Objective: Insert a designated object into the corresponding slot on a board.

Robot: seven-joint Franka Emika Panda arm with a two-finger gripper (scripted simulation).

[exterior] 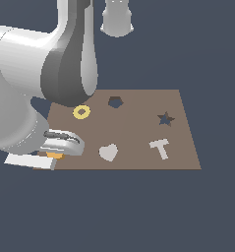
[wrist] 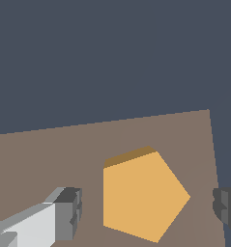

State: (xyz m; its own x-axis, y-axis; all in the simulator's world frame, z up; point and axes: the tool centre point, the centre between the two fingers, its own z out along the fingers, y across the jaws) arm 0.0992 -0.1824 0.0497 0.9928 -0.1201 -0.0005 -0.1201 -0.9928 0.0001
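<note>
No writing, label, brand, number or sign can be read in either view. The board (exterior: pixel 138 133) is plain brown, with nothing printed on it. The one letter-like form is a pale T-shaped piece (exterior: pixel 160 147) lying on the board near its right edge in the exterior view; it is a solid shape, not lettering. The orange pentagon block (wrist: pixel 141 195) shows a bare face in the wrist view, and the arm's casing carries no marking.

Exterior view high, wide over board (exterior: pixel 138 138) — wrist view close, shares corner
</note>
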